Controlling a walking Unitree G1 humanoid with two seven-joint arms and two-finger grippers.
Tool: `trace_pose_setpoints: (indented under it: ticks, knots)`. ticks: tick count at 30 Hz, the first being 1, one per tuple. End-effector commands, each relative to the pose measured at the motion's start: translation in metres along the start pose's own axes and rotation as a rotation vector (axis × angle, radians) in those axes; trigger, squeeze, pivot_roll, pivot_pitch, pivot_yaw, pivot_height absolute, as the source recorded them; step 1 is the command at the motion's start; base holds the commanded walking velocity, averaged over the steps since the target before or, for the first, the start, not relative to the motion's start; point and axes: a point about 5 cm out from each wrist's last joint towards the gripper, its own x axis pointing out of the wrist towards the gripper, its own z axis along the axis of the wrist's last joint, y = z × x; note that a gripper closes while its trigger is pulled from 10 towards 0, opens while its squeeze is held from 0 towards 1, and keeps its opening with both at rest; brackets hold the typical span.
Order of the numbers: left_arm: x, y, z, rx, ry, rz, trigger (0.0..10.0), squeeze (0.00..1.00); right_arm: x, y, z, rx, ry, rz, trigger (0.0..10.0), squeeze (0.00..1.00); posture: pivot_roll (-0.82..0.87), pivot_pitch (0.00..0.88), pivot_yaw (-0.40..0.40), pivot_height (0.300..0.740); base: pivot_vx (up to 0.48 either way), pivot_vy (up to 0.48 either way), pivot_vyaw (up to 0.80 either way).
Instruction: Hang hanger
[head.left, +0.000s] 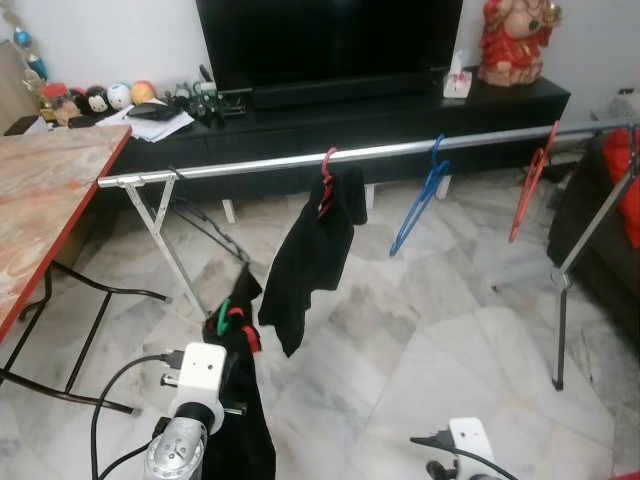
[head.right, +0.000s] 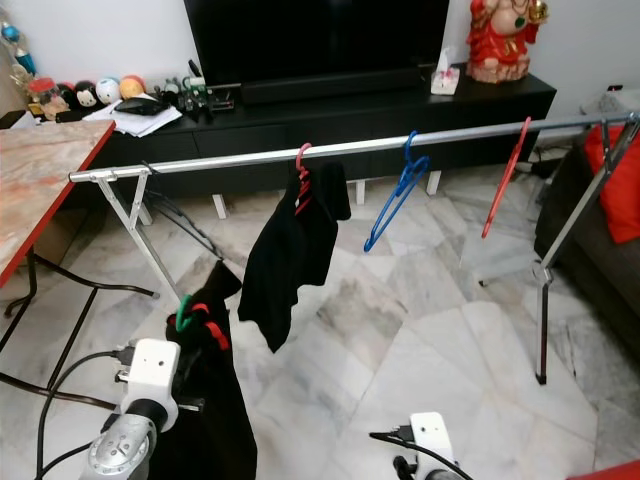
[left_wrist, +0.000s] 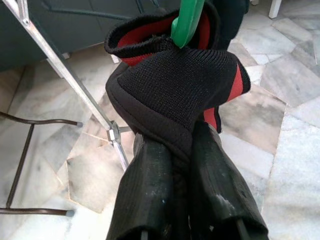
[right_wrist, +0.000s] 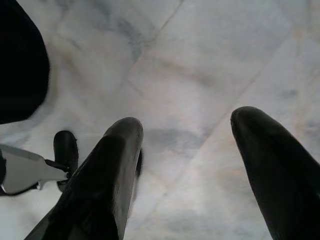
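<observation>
My left gripper (left_wrist: 175, 165) is low in front of me, below the left end of the rail (head.left: 400, 150). Its two fingers (left_wrist: 150, 190) are pressed together on the collar of a black garment (left_wrist: 175, 85) with red trim. A green hanger (head.left: 226, 316) sits inside this collar, and its hook comes out at the top. The rest of the garment hangs down beside my left arm, toward the floor (head.left: 420, 330). The hanger is not on the rail; it is well below it, near the slanted left leg of the rack.

My right gripper (right_wrist: 185, 165) is low on my right side and points down at the marble floor. Its fingers (right_wrist: 107, 170) are spread apart and they hold nothing.

The rail runs across the room in front of a black TV cabinet (head.left: 380, 110). Near its middle, a red hanger (head.left: 326, 170) carries a black shirt (head.left: 310, 260). To the right of it hangs a blue hanger (head.left: 420, 200) with no clothes, and further toward the right end another bare red hanger (head.left: 530, 185). The three are apart from each other.

At my left is the corner of a table (head.left: 50, 190) with a red edge.
</observation>
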Motion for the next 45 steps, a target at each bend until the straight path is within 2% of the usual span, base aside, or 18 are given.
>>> trace_pose_setpoints:
  ticks: [1,18,45]
  knots:
    - [-0.0005,0.0065,0.001,0.018,-0.007,0.017,10.0,0.0,0.0014,0.0075,0.0052,-0.004,-0.01,0.021,10.0,0.0,-0.03,0.006,0.045,0.74,0.0,-0.379,0.0]
    - [0.0004,0.004,-0.001,0.043,0.004,0.015,10.0,0.0,0.0013,0.0062,0.0059,-0.009,-0.012,0.016,10.0,0.0,-0.03,0.005,0.045,0.74,0.0,-0.045,0.0]
    - [0.0038,0.0028,0.0042,0.034,-0.02,0.006,10.0,0.0,0.0013,0.006,0.0066,-0.028,-0.012,0.018,10.0,0.0,-0.03,0.005,0.041,0.74,0.032,0.0,0.0]
